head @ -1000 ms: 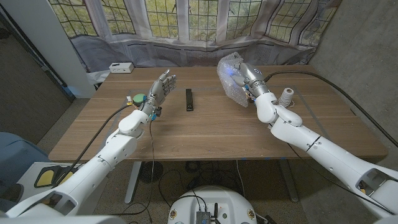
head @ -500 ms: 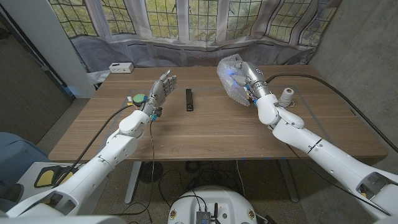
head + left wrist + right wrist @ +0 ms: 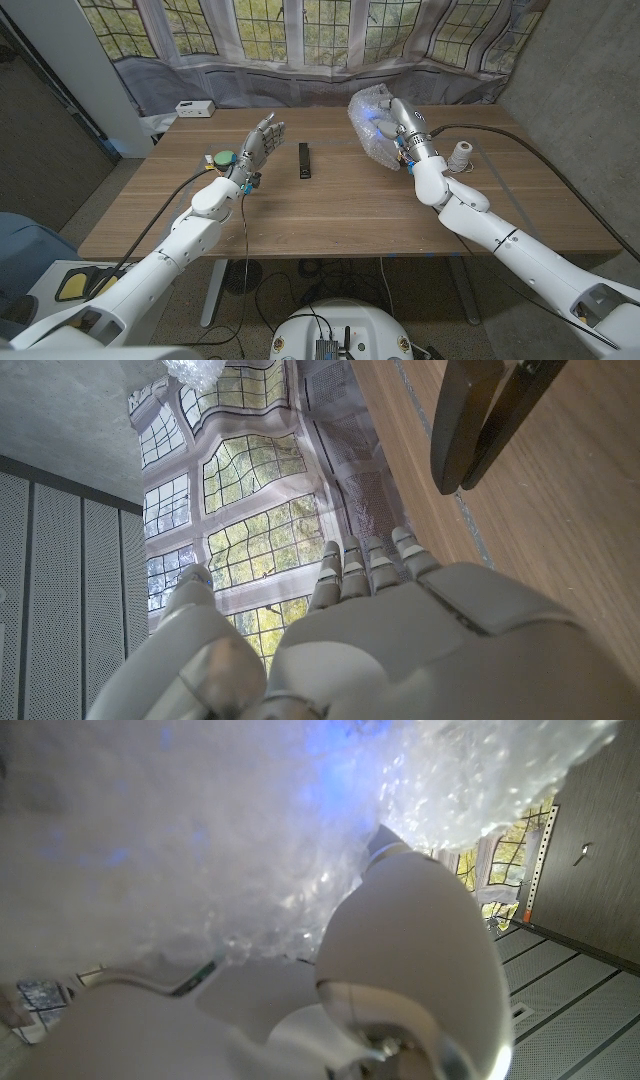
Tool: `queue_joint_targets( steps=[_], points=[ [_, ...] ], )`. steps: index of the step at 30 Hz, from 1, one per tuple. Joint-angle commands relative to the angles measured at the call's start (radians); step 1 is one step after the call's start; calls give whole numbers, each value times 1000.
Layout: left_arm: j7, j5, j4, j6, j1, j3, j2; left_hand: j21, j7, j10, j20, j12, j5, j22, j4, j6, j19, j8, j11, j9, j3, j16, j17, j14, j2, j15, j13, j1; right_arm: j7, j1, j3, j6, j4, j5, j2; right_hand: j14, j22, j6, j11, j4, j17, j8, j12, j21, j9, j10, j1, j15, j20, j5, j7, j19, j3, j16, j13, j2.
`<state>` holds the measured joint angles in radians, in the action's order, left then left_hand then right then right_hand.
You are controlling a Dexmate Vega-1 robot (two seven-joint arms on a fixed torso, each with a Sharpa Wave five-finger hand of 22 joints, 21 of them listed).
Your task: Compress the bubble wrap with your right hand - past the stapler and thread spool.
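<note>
Bubble wrap [image 3: 372, 125] sits as a crumpled clear bundle in the upper right of the head frame, held in the air above the far part of the table [image 3: 340, 215] near the window edge; your right hand [image 3: 402, 128] lies on its right flank, pressed into the plastic. In the right wrist view the wrap [image 3: 250, 830] crowds against the hand [image 3: 400, 960], but how far the fingers have curled into it you cannot tell from either picture. Judge the bundle as very light, soft and springy: it will squash readily, rebound when released, and slide on the smooth wood rather than resist, so press down onto the tabletop from the top or flank of the bundle instead of shoving sideways. The film looks slick; expect it to skate out from under a glancing push. White thread spool [image 3: 461, 154] stands just right of your forearm, close enough to clip with the wrist or cable. Black stapler [image 3: 304, 160] lies at centre frame, well apart from the wrap. Left hand [image 3: 256, 142] is raised at upper left of centre, fingers apart and holding nothing; a green-topped item [image 3: 222, 158] sits beside it
</note>
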<state>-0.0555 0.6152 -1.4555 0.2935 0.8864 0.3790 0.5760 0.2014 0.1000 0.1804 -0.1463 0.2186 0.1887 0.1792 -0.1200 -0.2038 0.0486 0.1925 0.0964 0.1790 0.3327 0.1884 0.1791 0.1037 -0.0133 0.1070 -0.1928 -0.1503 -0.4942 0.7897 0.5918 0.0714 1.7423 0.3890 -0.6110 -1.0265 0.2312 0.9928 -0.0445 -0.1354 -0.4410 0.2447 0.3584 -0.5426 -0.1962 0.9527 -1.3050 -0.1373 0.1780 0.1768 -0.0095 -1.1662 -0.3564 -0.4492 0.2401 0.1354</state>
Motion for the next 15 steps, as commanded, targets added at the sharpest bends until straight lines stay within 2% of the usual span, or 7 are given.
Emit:
queue_joint_targets(
  steps=[1, 6, 10, 15],
  points=[
    [-2, 3, 4, -6, -2, 2, -2, -2, -2, 10, -9, -2, -4, 2, -3, -5, -2, -1, 2, 2, 1, 1, 1, 8, -13, -2, -6, -4, 6, 15, -12, 43, 30, 12, -2, 19, -9, -21, -1, 16, 7, -12, -12, -8, -4, -19, 51, -29, 1, 6, 6, 54, 16, 31, 6, -4],
    [4, 2, -4, -7, 2, 0, 1, -2, -2, 11, -9, -2, -4, 2, -3, -5, -3, -1, 0, 2, 1, 1, 1, 9, -14, -2, -6, -4, -2, 15, -9, 27, 26, 27, -13, 32, -20, -46, -9, 31, 13, -26, -25, -12, -5, -34, 98, -20, -8, 7, 6, 66, 43, 46, 4, -26],
    [10, 2, -10, -12, 6, -3, 4, -2, -1, 14, -9, -1, -4, 2, -3, -7, -3, -1, -1, 2, 1, 1, 1, 9, -14, -2, -6, -4, 11, 16, -9, 45, 39, 37, -21, 50, -27, -61, 1, 27, 10, -35, -33, -10, -5, -51, 120, -20, -11, 9, 4, 88, 65, 53, 9, -51],
    [10, 3, -12, -13, 6, -3, 5, -2, 0, 14, -9, -1, -4, 2, -3, -9, -3, 0, 0, 2, 1, 1, 1, 10, -14, -1, -6, -4, 16, 18, -11, 48, 44, 38, -23, 73, -34, -91, 0, 28, 5, -48, -46, -8, -4, -76, 138, -12, -13, 11, 4, 111, 76, 62, 11, -54]
  ],
)
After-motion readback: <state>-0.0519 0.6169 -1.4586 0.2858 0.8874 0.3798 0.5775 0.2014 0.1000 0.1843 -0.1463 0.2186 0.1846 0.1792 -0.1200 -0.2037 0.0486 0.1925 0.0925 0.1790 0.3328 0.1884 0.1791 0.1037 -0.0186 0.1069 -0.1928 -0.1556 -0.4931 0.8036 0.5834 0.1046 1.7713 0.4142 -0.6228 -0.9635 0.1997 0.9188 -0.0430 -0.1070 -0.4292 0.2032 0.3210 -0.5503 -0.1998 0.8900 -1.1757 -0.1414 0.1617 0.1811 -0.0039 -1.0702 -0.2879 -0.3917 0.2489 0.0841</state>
